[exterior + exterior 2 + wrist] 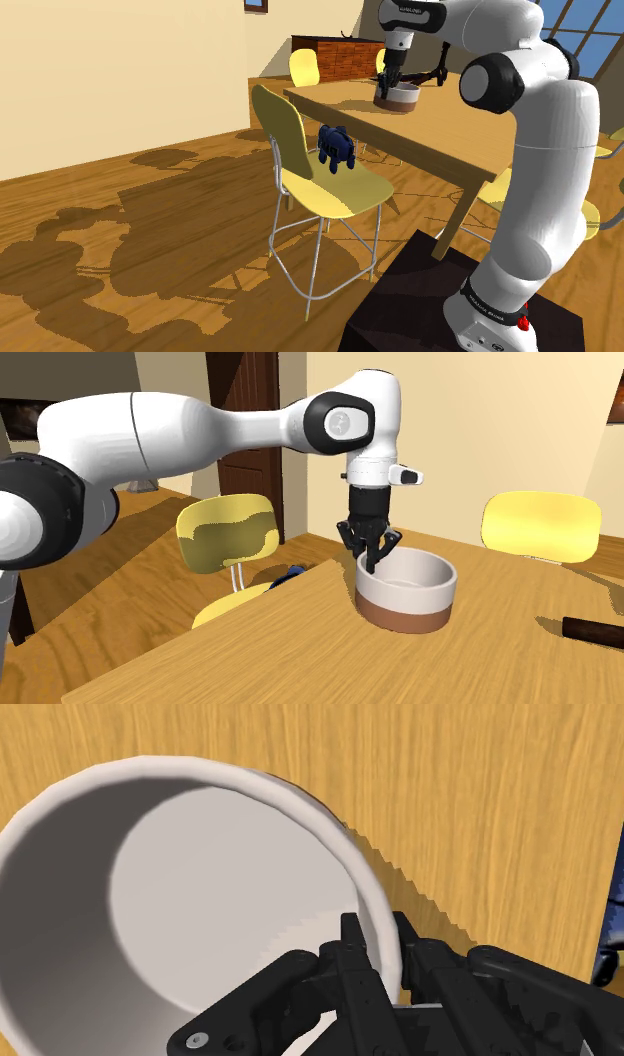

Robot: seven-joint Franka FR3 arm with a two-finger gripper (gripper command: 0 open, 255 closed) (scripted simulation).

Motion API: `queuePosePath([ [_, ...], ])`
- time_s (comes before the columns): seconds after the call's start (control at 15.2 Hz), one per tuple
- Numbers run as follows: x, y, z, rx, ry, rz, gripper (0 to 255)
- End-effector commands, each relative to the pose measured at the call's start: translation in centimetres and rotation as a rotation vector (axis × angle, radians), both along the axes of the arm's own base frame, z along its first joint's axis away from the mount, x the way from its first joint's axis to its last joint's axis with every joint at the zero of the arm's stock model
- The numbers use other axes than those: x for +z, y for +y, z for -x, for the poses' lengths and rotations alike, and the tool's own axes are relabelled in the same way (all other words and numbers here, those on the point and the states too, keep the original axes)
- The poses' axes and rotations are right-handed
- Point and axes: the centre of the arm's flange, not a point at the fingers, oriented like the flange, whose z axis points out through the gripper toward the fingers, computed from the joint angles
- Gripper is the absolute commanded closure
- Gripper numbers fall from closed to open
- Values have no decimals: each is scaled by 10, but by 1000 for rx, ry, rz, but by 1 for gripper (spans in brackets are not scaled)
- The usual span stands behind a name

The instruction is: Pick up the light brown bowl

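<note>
The bowl [400, 97] [410, 592] [200, 904] is off-white with a light brown band round its base. It stands upright on the wooden table [450, 140] [300, 652] [450, 784], near the edge by the yellow chair. My black gripper [386, 88] [372, 560] [378, 944] comes down from above onto the bowl's rim on the chair side. One finger is inside the wall and one outside, and they are shut on the rim. The bowl's base still looks to rest on the tabletop.
A yellow chair [320, 185] [228, 532] stands at the table's edge with a dark blue object [337, 145] on its seat. A second yellow chair [540, 522] is across the table. A dark rod-like thing [595, 630] lies on the table past the bowl.
</note>
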Motion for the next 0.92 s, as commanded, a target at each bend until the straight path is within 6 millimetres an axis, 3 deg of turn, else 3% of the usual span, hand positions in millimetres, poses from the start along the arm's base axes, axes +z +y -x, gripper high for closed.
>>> queuePosePath([
  [0.0, 11, 0, 1, 0, -1, 0, 255],
  [0.73, 69, 0, 1, 0, -1, 0, 255],
  [0.86, 70, 0, 1, 0, -1, 0, 255],
])
